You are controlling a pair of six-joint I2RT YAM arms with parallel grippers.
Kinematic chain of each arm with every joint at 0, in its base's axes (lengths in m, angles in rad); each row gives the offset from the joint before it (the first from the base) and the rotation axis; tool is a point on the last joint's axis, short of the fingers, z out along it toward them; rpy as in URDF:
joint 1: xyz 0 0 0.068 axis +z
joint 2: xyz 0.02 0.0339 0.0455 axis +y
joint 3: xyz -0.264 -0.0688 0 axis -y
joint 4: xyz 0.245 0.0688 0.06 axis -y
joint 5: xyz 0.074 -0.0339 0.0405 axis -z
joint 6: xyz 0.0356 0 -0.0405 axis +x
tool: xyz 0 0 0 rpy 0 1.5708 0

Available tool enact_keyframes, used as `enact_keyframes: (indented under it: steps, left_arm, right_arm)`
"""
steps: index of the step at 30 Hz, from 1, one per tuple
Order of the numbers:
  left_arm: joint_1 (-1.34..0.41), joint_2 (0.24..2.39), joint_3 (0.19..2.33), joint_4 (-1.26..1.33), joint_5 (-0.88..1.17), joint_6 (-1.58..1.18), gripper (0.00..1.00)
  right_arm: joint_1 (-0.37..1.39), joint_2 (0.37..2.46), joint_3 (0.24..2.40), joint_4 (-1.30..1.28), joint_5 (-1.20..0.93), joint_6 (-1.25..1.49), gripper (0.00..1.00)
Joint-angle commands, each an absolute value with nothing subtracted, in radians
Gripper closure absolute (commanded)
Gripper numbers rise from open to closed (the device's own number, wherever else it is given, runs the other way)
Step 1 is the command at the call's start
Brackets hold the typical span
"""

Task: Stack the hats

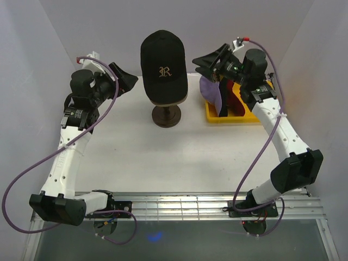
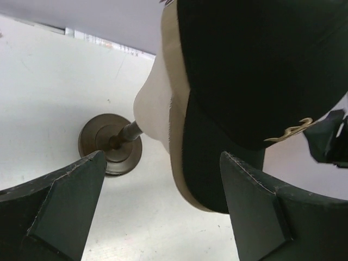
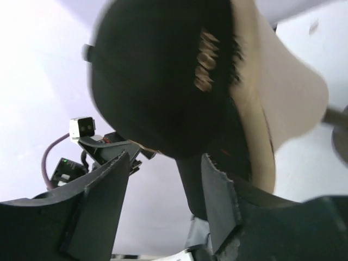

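Observation:
A black cap with a gold R (image 1: pixel 163 68) sits on the beige mannequin head at the back centre. It also shows in the left wrist view (image 2: pixel 261 70) and the right wrist view (image 3: pixel 157 81). A lavender cap (image 1: pixel 211 91) and a red cap (image 1: pixel 235 93) stand in the yellow tray (image 1: pixel 234 118) at the right. My left gripper (image 1: pixel 130 80) is open and empty, just left of the black cap; its jaws (image 2: pixel 163 185) frame the brim. My right gripper (image 1: pixel 199 64) is open and empty, just right of the cap, above the tray (image 3: pixel 163 190).
The mannequin head (image 2: pixel 155 103) stands on a dark round stand (image 1: pixel 167 116), also in the left wrist view (image 2: pixel 109 142). White walls close in the table on the left, back and right. A metal rail runs along the near edge (image 1: pixel 174 205).

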State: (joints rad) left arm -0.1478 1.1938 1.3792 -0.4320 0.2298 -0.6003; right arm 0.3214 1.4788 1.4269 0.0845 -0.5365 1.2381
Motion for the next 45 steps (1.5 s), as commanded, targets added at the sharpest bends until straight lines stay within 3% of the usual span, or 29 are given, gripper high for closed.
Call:
enact_keyframes:
  steps: [1, 9, 17, 30, 45]
  left_arm:
    - [-0.146, 1.21, 1.453, -0.371, 0.258, -0.591, 0.04]
    - [-0.146, 1.27, 1.448, -0.143, 0.291, -0.621, 0.04]
    - [-0.15, 1.382, 1.399, -0.043, 0.351, -0.643, 0.06]
    - [-0.158, 1.376, 1.284, -0.058, 0.327, -0.623, 0.1]
    - [-0.156, 1.302, 1.388, -0.159, 0.291, -0.551, 0.04]
  right_arm:
    - [0.322, 1.546, 1.679, -0.144, -0.454, 0.947, 0.38]
    - [0.336, 1.721, 1.821, -0.057, -0.456, 0.897, 0.31]
    - [0.403, 1.89, 1.928, -0.126, -0.443, 0.857, 0.32]
    - [0.417, 1.753, 1.608, -0.012, -0.37, 0.887, 0.34]
    - [0.397, 1.651, 1.605, -0.123, -0.284, 0.838, 0.34]
